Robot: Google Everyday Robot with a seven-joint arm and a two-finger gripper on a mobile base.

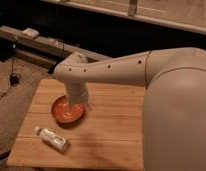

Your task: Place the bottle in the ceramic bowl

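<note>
Jaws of the gripper [76, 106] are wide apart and nothing is in them. The gripper points down and hangs right over the ceramic bowl [59, 108]. It hides part of the bowl's inside.

The bowl is round and orange-red, and it shines a little. It sits on the wooden table [113, 131], on the left part of the top.

The bottle [52, 139] is not in the bowl. It lies on its side on the table, just in front of the bowl, near the front left corner. Its white cap points to the left edge of the table. Its label is white with some dark on it. The bottle and the bowl are near each other, but they do not touch.

The robot's arm [108, 71] is big and pale. It comes in from the right, goes over the table, and bends down to the bowl. The robot's round body [178, 115] fills the right side and hides that end of the table.

Behind the table is a long dark bench [43, 46] with a small white thing [30, 33] on it.
</note>
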